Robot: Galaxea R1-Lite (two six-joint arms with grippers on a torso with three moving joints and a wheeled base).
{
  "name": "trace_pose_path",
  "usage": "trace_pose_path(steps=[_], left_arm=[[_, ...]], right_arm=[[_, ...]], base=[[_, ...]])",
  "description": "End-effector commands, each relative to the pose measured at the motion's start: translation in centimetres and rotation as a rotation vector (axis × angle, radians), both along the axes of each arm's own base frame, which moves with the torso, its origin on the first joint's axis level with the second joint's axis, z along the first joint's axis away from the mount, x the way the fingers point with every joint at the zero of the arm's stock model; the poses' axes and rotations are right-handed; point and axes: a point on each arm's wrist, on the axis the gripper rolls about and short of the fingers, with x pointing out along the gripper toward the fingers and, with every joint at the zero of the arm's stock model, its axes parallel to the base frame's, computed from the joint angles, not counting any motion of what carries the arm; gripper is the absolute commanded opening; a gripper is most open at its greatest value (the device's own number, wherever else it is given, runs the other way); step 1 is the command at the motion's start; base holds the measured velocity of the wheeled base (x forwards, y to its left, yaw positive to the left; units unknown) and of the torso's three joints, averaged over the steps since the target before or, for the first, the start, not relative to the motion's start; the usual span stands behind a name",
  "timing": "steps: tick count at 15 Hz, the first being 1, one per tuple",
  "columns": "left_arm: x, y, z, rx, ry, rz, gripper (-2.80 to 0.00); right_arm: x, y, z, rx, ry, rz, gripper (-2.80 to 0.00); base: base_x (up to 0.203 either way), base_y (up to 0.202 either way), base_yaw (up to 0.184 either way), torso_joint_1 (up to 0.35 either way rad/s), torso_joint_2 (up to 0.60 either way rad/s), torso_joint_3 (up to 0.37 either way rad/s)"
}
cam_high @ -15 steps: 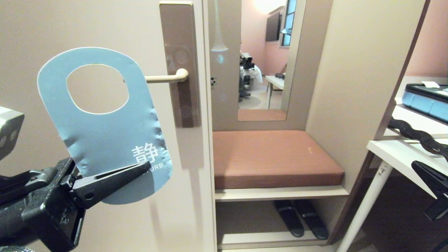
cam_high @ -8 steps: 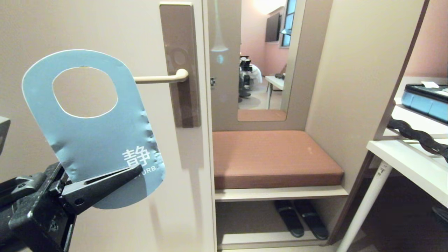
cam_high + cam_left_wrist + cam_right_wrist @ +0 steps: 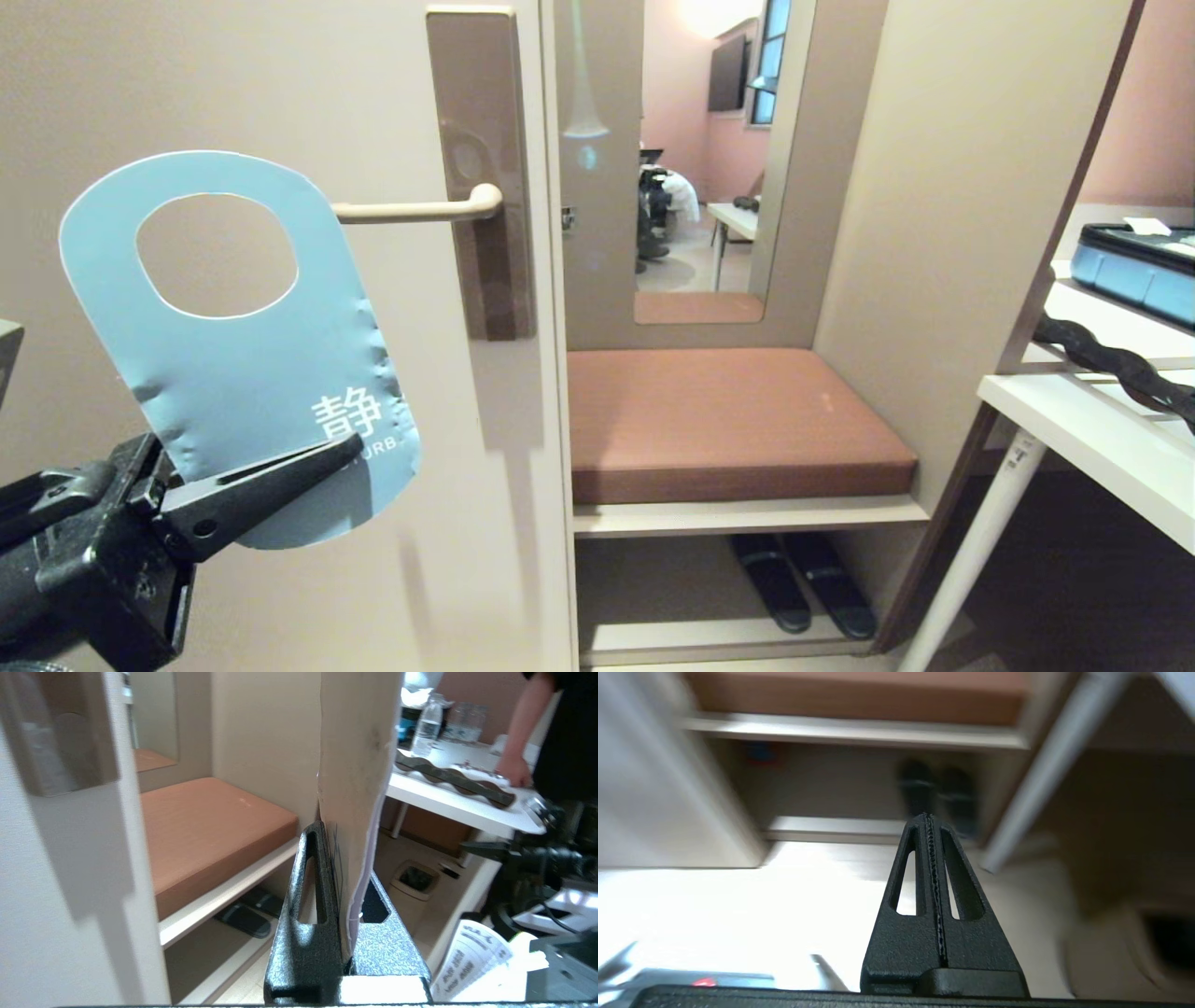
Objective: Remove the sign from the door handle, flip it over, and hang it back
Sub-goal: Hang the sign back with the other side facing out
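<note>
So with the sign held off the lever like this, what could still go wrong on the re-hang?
1. The left claw pinches the sign only at its bottom edge, and the card is already dented there; pushing the hole against the door handle could bend it rather than seat it.
2. The sign is tilted and its hole sits left of the lever tip, so the approach may miss.
3. The right claw is shut and away from the sign, so nothing steadies the card.
</note>
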Motion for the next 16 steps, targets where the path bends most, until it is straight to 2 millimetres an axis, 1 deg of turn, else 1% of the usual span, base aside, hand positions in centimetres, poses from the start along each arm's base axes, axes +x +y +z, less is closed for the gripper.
trace_pose_path(steps=[1,3,6,10,15,16], left_arm=[[0.0,0.1,0.1,-0.004,-0.007,0.002,-2.8],[-0.1,0.1,0.1,-0.004,-0.007,0.002,-2.8],[0.1,0.2,0.2,-0.004,-0.007,0.015,-2.8],[0.2,0.4,0.1,-0.003,0.0,0.034,-2.8],[0.6,1.4,0.0,0.002,0.012,0.115,-2.8],[0.7,1.7,0.0,0.002,0.01,0.143,-2.8]], right_arm=[[-0.5,0.0,-0.5,-0.012,-0.01,-0.014,-2.8],[-0.6,0.0,-0.6,-0.022,-0.016,0.006,-2.8],[-1.2,0.1,-0.5,-0.024,-0.101,0.003,-2.8],[-1.2,0.1,-0.5,-0.021,-0.1,0.001,-2.8],[-1.2,0.1,-0.5,-0.02,-0.105,0.005,-2.8],[-1.4,0.1,-0.5,-0.02,-0.125,0.04,-2.8]], base=[[0.0,0.0,0.0,0.0,0.0,0.0],[0.0,0.0,0.0,0.0,0.0,0.0],[0.0,0.0,0.0,0.0,0.0,0.0],[0.0,0.0,0.0,0.0,0.0,0.0],[0.0,0.0,0.0,0.0,0.0,0.0],[0.0,0.0,0.0,0.0,0.0,0.0]])
